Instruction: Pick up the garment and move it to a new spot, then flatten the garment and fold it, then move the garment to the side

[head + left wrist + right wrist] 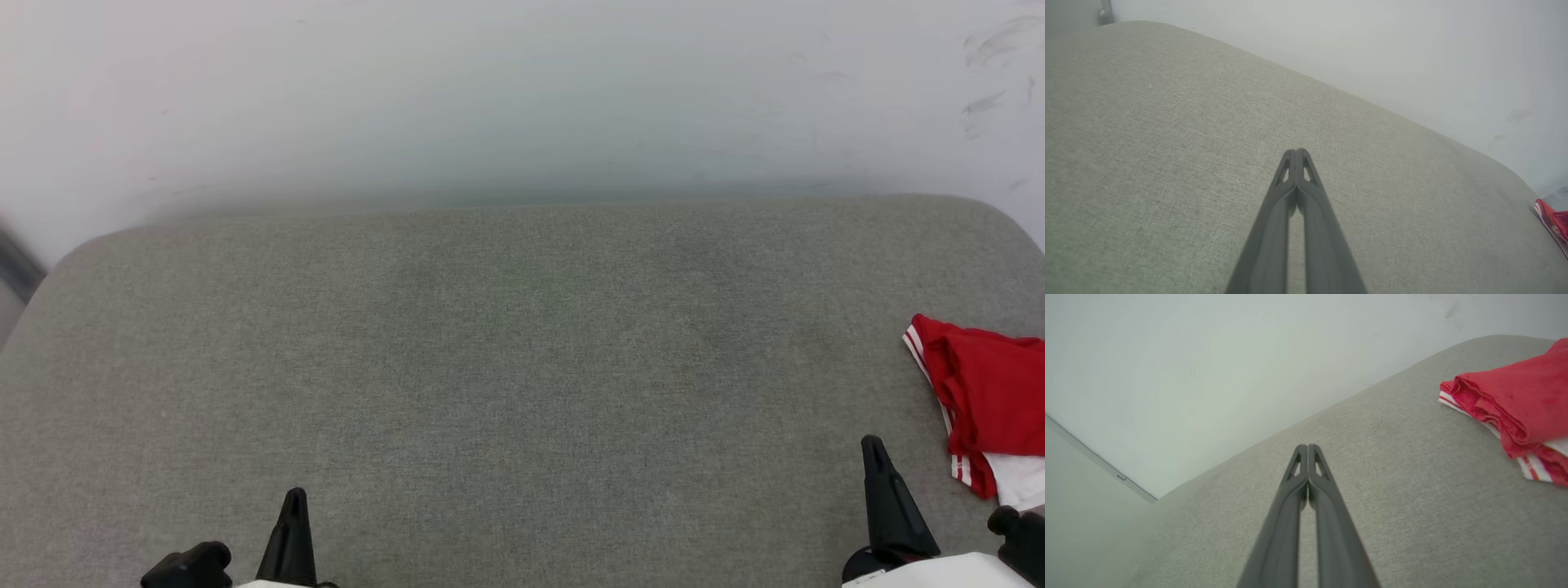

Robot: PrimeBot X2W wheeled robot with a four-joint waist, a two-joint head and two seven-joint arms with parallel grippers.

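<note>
Garment [992,400] folded, lying at right edge of grey worktop [506,343]; probably set aside per task. Left end effector [1296,153] and right end effector [1307,447] both closed tight, gripping nothing, low at near edge, clear of cloth.

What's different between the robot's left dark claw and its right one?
The right dark two-fingered claw is close beside the folded red and white shirt; the left dark claw is far from it. In the head view, the right claw reaches further over the grey fabric surface than the left. Both are shut and empty.
</note>
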